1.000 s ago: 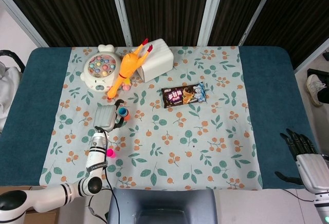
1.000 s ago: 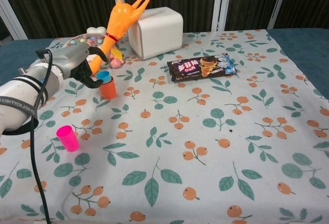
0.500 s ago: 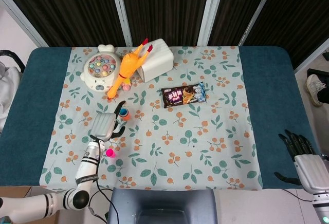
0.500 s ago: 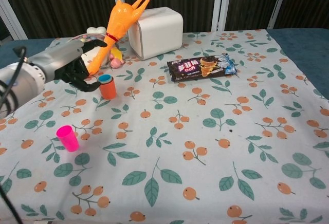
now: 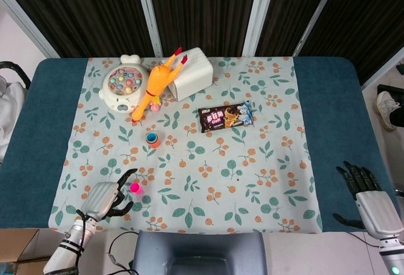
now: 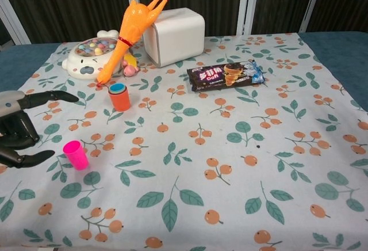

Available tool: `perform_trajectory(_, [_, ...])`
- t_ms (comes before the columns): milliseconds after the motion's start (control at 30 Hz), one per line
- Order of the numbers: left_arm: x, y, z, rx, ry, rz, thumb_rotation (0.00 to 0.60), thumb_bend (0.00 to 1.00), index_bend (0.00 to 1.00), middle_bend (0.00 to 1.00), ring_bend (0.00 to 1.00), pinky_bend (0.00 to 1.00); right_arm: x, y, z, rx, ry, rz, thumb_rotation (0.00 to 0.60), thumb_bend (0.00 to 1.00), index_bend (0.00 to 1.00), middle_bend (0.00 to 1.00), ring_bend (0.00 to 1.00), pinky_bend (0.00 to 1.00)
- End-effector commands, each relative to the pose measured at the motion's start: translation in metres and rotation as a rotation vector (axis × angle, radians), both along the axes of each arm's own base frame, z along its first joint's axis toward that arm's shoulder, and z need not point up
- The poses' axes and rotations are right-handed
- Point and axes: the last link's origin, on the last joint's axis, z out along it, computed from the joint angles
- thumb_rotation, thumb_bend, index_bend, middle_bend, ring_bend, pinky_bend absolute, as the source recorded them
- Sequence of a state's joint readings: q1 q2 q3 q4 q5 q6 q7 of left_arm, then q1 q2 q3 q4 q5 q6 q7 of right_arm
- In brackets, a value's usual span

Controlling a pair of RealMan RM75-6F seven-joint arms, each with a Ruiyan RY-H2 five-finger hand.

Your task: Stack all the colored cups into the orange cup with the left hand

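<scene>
Now pink cup [image 6: 75,154] just beside spread fingers [image 6: 45,97], untouched

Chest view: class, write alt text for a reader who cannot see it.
The robot's open left hand hovers beside a pink cup on a floral tablecloth. Farther back stands an orange cup with a blue cup nested inside, near a rubber chicken.

The table [image 5: 328,98] carries a floral cloth [image 5: 265,161] — on it, a pink cup [image 6: 76,154] just beside the left hand's fingers [image 6: 54,96].
</scene>
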State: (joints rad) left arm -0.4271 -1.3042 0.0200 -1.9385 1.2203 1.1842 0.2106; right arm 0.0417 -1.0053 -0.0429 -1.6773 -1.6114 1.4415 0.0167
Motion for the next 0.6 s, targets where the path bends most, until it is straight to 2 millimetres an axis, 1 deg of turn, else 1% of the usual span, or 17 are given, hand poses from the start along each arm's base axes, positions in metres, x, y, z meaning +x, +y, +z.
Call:
perform_trajectory(33, [-0.007, -0.003, -0.009, -0.003, -0.028, 0.029, 0.600, 0.35, 0.13, 1.00, 1.00, 1.00, 0.000, 0.000, 0.000, -0.001, 0.001, 0.000, 0.600, 0.21, 0.00, 0.00, 0.00, 0.00])
perform_trajectory(167, [-0.016, 0.001, -0.021, 0.022, -0.015, 0.039, 0.600, 0.35, 0.18, 1.00, 1.00, 1.00, 0.000, -0.001, 0.000, 0.001, 0.001, -0.002, 0.600, 0.20, 0.00, 0.00, 0.00, 0.00])
perform_trajectory(300, [-0.022, 0.008, -0.032, 0.031, -0.015, 0.061, 0.600, 0.36, 0.21, 1.00, 1.00, 1.00, 0.000, -0.001, 0.000, 0.002, -0.002, -0.002, 0.600, 0.20, 0.00, 0.00, 0.00, 0.00])
perform_trajectory(467, [-0.026, 0.011, -0.039, 0.059, -0.015, 0.061, 0.600, 0.36, 0.25, 1.00, 1.00, 1.00, 0.000, -0.001, 0.001, -0.001, -0.005, -0.004, 0.600, 0.20, 0.00, 0.00, 0.00, 0.00])
perform_trajectory(600, [-0.028, 0.014, -0.045, 0.053, -0.023, 0.077, 0.600, 0.36, 0.27, 1.00, 1.00, 1.00, 0.000, -0.001, 0.001, -0.001, -0.004, -0.004, 0.600, 0.21, 0.00, 0.00, 0.00, 0.00])
